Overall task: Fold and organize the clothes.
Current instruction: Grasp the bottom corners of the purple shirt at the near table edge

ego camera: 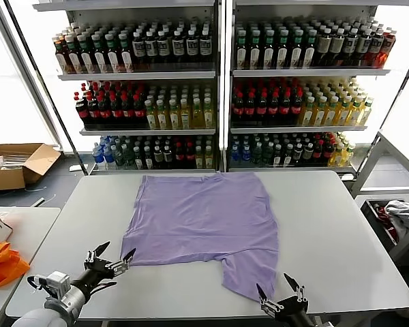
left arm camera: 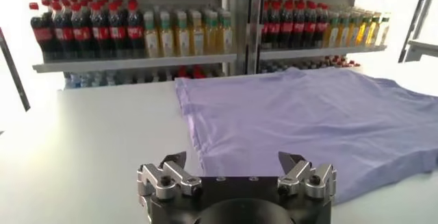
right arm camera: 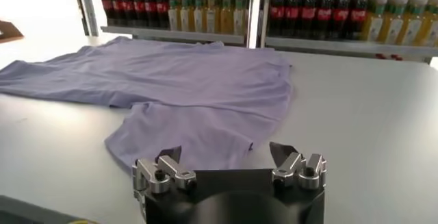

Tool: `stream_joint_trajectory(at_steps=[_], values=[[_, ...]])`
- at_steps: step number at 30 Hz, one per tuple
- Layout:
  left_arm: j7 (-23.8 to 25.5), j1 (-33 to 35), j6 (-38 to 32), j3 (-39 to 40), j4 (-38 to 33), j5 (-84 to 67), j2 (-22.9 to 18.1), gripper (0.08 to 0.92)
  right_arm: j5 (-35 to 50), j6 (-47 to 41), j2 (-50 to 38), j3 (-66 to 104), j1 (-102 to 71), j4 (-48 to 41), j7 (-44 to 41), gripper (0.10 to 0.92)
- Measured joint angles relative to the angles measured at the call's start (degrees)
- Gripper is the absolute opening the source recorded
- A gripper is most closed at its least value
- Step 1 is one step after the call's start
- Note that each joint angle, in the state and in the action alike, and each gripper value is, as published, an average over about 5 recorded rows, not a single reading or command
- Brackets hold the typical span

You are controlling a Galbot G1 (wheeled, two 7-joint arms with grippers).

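- T-shirt [ego camera: 203, 221]: one, lavender, lying flat on the grey table [ego camera: 341, 245], plain side up, with one part jutting toward the near edge; no print shows.
- Left gripper [ego camera: 111, 259]: jaws wide, holding nothing, just beside the shirt's near left corner and apart from it.
- Right gripper [ego camera: 278, 291]: jaws wide, holding nothing, near the table's front edge, just beside the jutting part.
- Risk: a pinch that takes only the top layer would probably let the under layer slide, leaving a crooked fold.
- Risk: if the two grippers lift unevenly, the cloth may bunch or drag toward one side.
- Risk: the jutting part lies close to the edge, so a careless tug could pull it off the table.
- Count: one shirt, two grippers, two tables, two bottle shelves [ego camera: 221, 71] behind, one cardboard box [ego camera: 13, 167].
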Motion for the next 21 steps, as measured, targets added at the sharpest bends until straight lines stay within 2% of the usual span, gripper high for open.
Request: stream_joint_trajectory(at_steps=[5,9,21], values=[[-1.61,0.47,1.04,0.67,0.28,0.12,-0.13,0.823,-0.35,-0.09,-0.08,-0.72,-0.58,-0.42,0.6,0.775],[-2.61,0.44,1.59,1.23,0.64,0.2,-0.13,0.807,-0.37,-0.14,-0.14,-1.0,-0.94,-0.78,0.92,0.664],[-3.17,0.15,2.2,3.17,2.22,0.63,-0.27,0.481,-0.11,0.41,0.41,-1.93,-1.02,-1.05,0.53,0.309]])
